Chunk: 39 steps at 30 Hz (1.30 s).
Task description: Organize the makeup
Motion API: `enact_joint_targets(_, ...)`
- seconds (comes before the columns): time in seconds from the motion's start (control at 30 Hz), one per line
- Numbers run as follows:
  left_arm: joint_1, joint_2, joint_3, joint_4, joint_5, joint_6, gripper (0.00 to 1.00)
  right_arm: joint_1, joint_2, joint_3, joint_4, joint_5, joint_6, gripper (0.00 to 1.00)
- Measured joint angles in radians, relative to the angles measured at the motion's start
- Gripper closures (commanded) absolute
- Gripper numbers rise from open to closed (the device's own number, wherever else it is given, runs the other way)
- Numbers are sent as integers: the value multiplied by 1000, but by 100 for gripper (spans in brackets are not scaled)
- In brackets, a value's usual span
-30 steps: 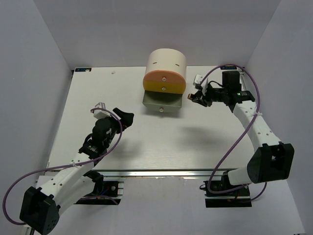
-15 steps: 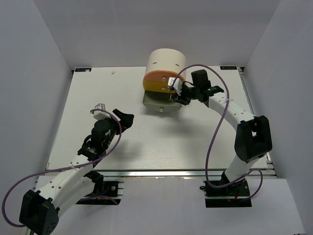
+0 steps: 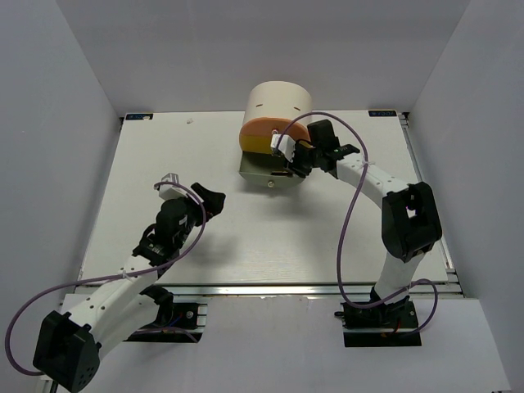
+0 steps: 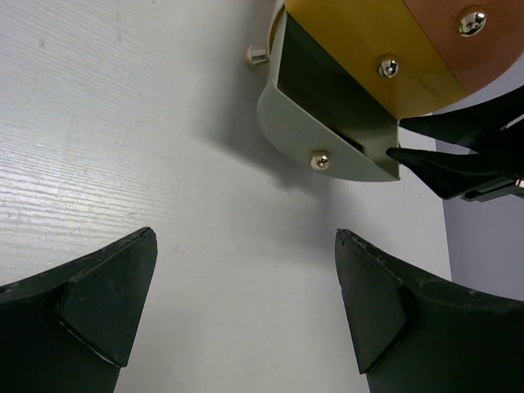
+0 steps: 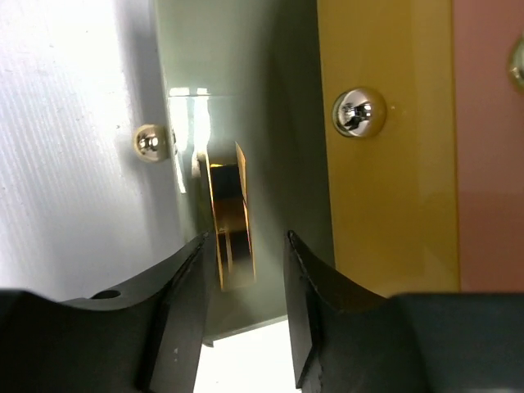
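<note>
The right gripper point(image 3: 288, 160) reaches over the grey-green bottom drawer point(image 3: 260, 173), which is pulled out at the front of the cream cabinet point(image 3: 278, 102), below its yellow drawer point(image 5: 385, 164) and orange drawer point(image 5: 483, 164). A dark, gold-edged makeup item point(image 5: 232, 221) lies inside that open drawer, between the narrowly parted fingers point(image 5: 184, 303); I cannot tell whether they clamp it. The drawer fronts carry round chrome knobs point(image 5: 359, 112). The left gripper point(image 3: 209, 198) hangs spread wide and holding nothing over the table point(image 3: 164, 164), well apart from the cabinet's front-left.
</note>
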<state>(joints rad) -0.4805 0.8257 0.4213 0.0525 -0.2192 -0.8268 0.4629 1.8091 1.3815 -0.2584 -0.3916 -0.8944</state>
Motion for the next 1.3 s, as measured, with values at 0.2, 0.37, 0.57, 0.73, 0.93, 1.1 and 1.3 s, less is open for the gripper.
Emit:
enact_joint_targets(0.2, 0, 23, 0, 1, 9, 0, 2, 0, 0, 4, 9, 5, 2, 54)
enact_joint_targets(0.37, 0, 30, 0, 4, 16, 3, 2, -5, -19, 0, 11, 6, 38, 61)
enact_joint_targets(0.57, 0, 30, 0, 5, 17, 7, 2, -61, -195, -87, 51, -20, 185, 70)
enact_joint_targets(0.73, 0, 30, -3, 10, 20, 7, 2, -201, -336, -186, 95, -41, 332, 63)
enact_joint_targets(0.93, 0, 52, -3, 37, 34, 7, 2, -351, -290, -209, 101, 8, 471, 28)
enact_joint_targets(1.1, 0, 80, -3, 37, 51, 7, 2, -372, -75, -85, 59, 73, 513, 25)
enact_joint_targets(1.3, 1, 71, -2, 22, 53, 6, 2, -378, 148, 94, 19, 131, 511, 24)
